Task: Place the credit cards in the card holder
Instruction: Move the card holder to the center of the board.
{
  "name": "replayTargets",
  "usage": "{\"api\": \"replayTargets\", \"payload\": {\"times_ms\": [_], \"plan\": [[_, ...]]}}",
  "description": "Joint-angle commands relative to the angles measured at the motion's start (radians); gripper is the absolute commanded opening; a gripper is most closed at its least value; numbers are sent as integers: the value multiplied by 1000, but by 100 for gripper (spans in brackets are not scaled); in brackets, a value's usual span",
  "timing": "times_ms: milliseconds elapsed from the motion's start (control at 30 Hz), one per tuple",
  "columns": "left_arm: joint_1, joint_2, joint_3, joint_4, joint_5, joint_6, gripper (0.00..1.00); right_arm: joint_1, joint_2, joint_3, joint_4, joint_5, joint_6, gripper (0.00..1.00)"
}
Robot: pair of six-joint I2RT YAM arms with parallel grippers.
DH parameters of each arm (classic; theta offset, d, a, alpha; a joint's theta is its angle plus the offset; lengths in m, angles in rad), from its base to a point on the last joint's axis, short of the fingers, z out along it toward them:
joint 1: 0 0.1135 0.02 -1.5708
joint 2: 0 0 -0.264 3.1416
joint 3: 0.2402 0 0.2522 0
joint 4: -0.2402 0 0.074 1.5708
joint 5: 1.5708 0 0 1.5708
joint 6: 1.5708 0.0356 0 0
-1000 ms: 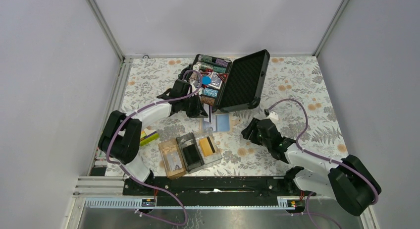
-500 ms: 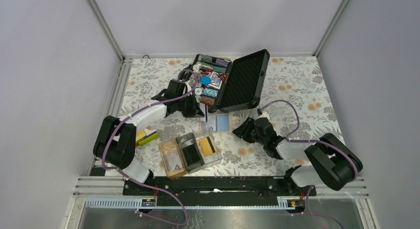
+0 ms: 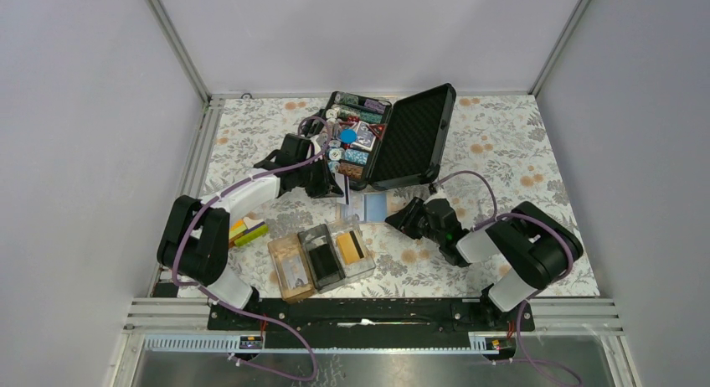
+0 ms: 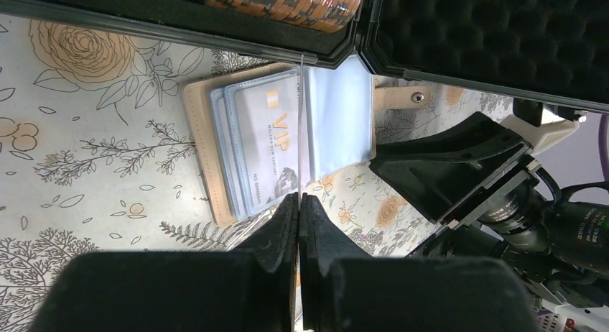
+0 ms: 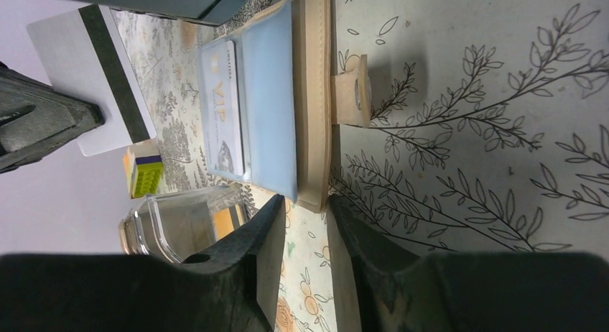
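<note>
My left gripper [image 4: 299, 197] is shut on a credit card [image 4: 301, 123], seen edge-on as a thin line above an open tan wallet [image 4: 205, 152] holding a pale VIP card [image 4: 266, 141]. In the right wrist view that held credit card [image 5: 90, 77] shows a pale face with a black stripe. The three-compartment tray [image 3: 322, 255] lies near the front with a gold-orange card [image 3: 352, 246] in its clear right compartment. My right gripper [image 5: 307, 201] is open but narrow, its tips at the wallet's [image 5: 313, 109] near corner. From above, the left gripper [image 3: 342, 188] hovers just left of the wallet [image 3: 368, 207].
An open black chip case [image 3: 410, 136] stands behind the wallet, its foam lid propped up close to both grippers. A green and yellow block [image 3: 249, 232] lies left of the three-compartment tray. The wallet's snap tab [image 5: 352, 98] sticks out toward my right gripper.
My right arm has swung left until its tips reach the wallet, and its jaws have narrowed. The left gripper has shifted slightly left, still holding the card.
</note>
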Motion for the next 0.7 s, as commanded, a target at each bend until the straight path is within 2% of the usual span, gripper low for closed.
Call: {"api": "replayTargets", "payload": {"times_ms": [0,100,200,300,667], "plan": [[8,-31,-4,23,7,20,0,-3,52,6,71,-13,26,34],[8,-28,-4,20,8,21,0,-3,59,9,61,6,28,26],[7,-30,-2,21,10,23,0,-4,45,6,28,39,27,14],[3,-34,1,20,12,23,0,-4,-6,8,-95,105,31,0],[-42,-63,91,-16,-58,26,0,-3,-341,43,-732,437,-27,0]]}}
